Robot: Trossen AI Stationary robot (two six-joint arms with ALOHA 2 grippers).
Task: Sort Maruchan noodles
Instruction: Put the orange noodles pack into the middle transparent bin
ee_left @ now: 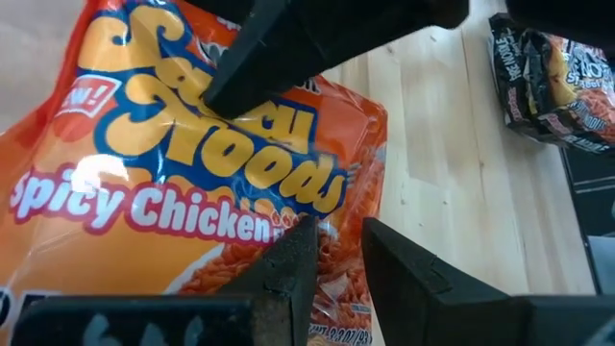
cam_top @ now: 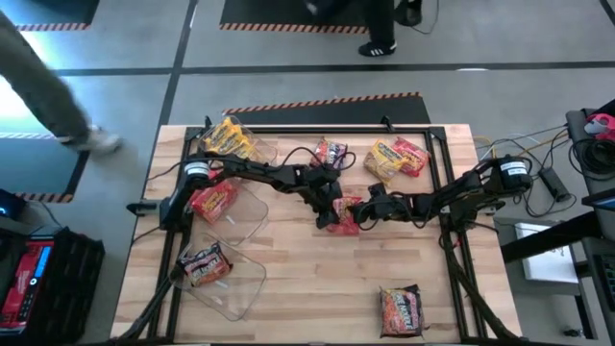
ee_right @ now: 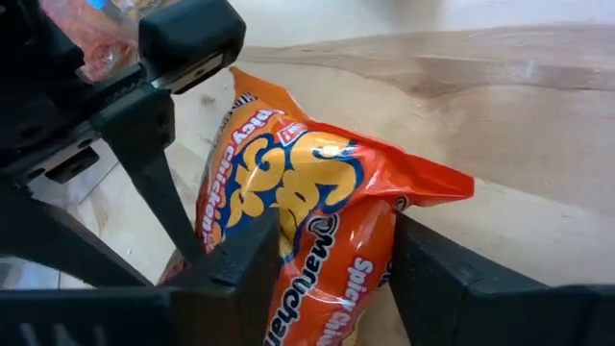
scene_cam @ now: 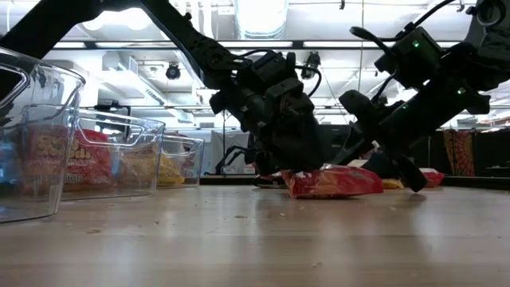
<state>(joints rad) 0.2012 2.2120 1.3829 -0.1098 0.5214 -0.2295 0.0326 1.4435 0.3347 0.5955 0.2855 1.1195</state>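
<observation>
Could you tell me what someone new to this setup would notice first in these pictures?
Both grippers meet mid-table over one orange Spicy Chicken packet: the left gripper is shut on its edge, while the right gripper straddles the other end. Clear bins at the table's left already hold sorted packets.

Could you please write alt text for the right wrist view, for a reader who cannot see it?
An orange Spicy Chicken noodle packet lies on the wooden table between the right gripper's two dark fingers, which sit on either side of it. The left gripper reaches down onto the packet's far edge.
</observation>
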